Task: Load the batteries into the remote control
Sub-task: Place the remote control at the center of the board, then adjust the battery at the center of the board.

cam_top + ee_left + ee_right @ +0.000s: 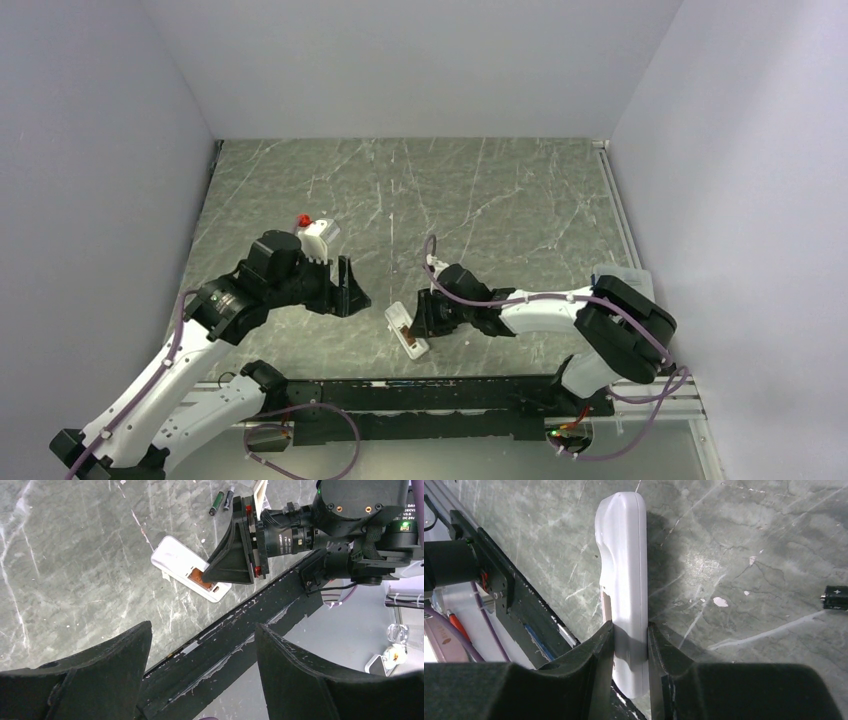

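Two fingers of the right gripper [630,630] were clamped across the thickness of the remote control [621,555], at its near end; the white body ran straight away from the jaws over the table [749,530]. The right wrist view showed mostly its plain back and side, with only a pinkish sliver of the recess on the left face, just ahead of the left finger. One of the batteries [836,597] lay off to the right of the fingers, cut by the frame edge.

The left wrist view supplied what that view missed: the brownish-orange recess at the gripped end, partly covered by a right finger, and both batteries side by side on the table beyond the right gripper. The left gripper [202,627] stood with its jaws wide apart and nothing between them, above the table and short of the remote.

In the top view the batteries could not be made out. Whether the remote's far end touched the table could not be told.
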{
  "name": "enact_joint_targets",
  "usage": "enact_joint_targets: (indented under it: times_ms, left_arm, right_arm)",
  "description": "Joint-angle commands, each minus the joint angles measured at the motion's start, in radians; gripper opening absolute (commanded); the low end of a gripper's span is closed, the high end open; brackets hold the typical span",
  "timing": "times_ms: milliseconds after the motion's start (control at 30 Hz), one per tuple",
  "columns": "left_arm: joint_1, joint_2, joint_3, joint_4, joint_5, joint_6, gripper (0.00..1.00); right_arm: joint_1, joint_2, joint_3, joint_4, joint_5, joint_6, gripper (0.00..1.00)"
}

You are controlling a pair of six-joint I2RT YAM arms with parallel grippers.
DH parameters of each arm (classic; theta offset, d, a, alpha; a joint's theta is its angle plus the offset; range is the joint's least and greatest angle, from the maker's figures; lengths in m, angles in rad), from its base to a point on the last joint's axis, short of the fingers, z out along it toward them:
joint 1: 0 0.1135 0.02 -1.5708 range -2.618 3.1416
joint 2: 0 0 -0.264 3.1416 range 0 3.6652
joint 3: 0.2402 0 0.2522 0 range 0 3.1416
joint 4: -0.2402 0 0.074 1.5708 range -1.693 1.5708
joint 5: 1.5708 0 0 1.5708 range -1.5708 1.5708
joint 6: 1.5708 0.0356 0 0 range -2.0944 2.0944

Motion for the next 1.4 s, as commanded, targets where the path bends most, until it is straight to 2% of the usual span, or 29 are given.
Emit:
enact_joint_targets:
  times_ms: [0,233,433,700,967,1100,1167,1267,1367]
  left_arm:
    - [-0.002,0.003,-0.002,0.029,-0.016,0.012,0.79]
    - [-0.002,0.000,-0.005,0.031,-0.016,0.010,0.79]
    - [-0.001,0.001,-0.006,0.032,-0.016,0.010,0.79]
    - [-0.002,-0.002,-0.006,0.034,-0.017,0.009,0.79]
    - [-0.001,-0.004,-0.006,0.032,-0.022,0.007,0.79]
    - [-0.002,-0.006,-0.008,0.033,-0.021,0.006,0.79]
    - [-0.002,-0.006,-0.008,0.034,-0.021,0.007,0.79]
    - [-0.002,-0.006,-0.008,0.035,-0.018,0.007,0.79]
    - [-0.001,-0.006,-0.008,0.035,-0.016,0.008,0.79]
  right_arm:
    - [0.018,0.010,0.021,-0.002,0.079,0.010,0.31]
    - [0.020,-0.010,0.044,-0.049,0.107,-0.012,0.45]
    - [0.020,-0.051,0.085,-0.129,0.148,-0.052,0.52]
    - [0.020,-0.185,0.160,-0.337,0.314,-0.122,0.63]
    - [0.019,-0.279,0.194,-0.415,0.414,-0.162,0.70]
    - [0.015,-0.338,0.174,-0.399,0.453,-0.156,0.82]
    - [-0.008,-0.385,0.145,-0.368,0.427,-0.137,0.91]
    - [-0.090,-0.441,0.082,-0.292,0.295,-0.096,0.99]
    - [-0.159,-0.482,0.025,-0.266,0.245,-0.047,1.00]
